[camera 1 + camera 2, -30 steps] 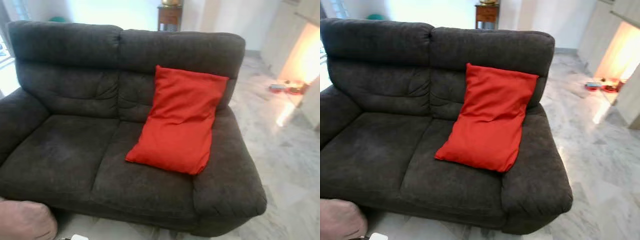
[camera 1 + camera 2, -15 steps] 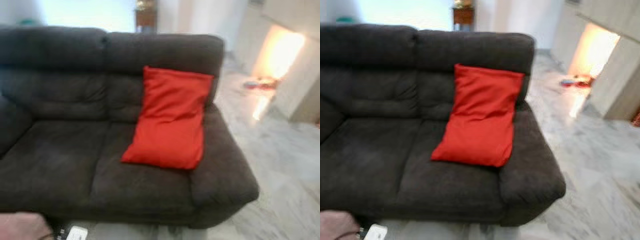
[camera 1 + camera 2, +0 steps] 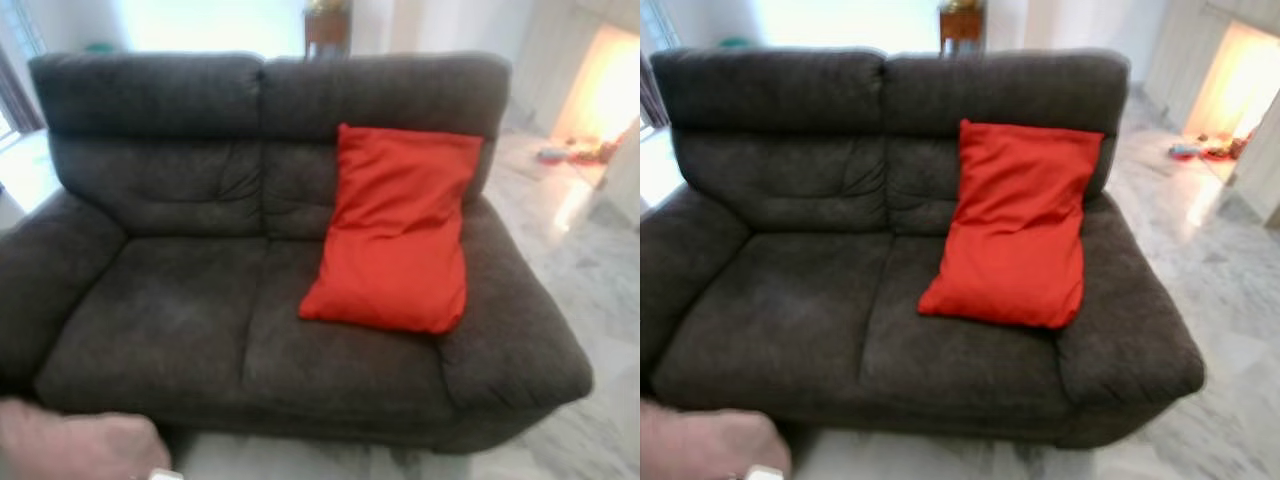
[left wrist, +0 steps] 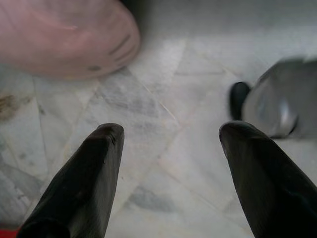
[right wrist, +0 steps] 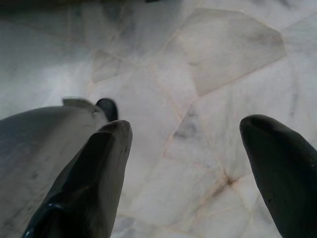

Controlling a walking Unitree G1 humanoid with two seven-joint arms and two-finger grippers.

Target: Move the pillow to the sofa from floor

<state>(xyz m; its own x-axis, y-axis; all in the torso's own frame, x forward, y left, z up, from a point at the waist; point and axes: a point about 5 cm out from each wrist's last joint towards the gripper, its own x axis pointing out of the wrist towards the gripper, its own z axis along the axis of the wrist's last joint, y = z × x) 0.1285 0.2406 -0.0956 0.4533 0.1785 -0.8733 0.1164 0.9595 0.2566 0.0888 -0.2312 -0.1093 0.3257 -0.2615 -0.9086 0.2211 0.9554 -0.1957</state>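
A red pillow (image 3: 395, 232) leans against the backrest on the right seat of the dark grey sofa (image 3: 170, 310). A pale pink pillow (image 3: 75, 445) lies on the floor by the sofa's front left corner, and its edge also appears in the left wrist view as the pink pillow (image 4: 64, 34). My left gripper (image 4: 171, 134) hangs open above the marble floor, nothing between its fingers. My right gripper (image 5: 185, 131) is open too, over bare floor beside the robot's grey foot (image 5: 44, 144).
Marble floor (image 3: 590, 270) stretches to the right of the sofa. A small wooden stand (image 3: 328, 27) sits behind the backrest. Small objects (image 3: 575, 153) lie on the floor at the far right near a bright opening. A grey robot foot (image 4: 277, 106) is near the left gripper.
The camera has swung left, so the sofa and red pillow sit further right in the picture and the left armrest and more of the pink pillow came into view.
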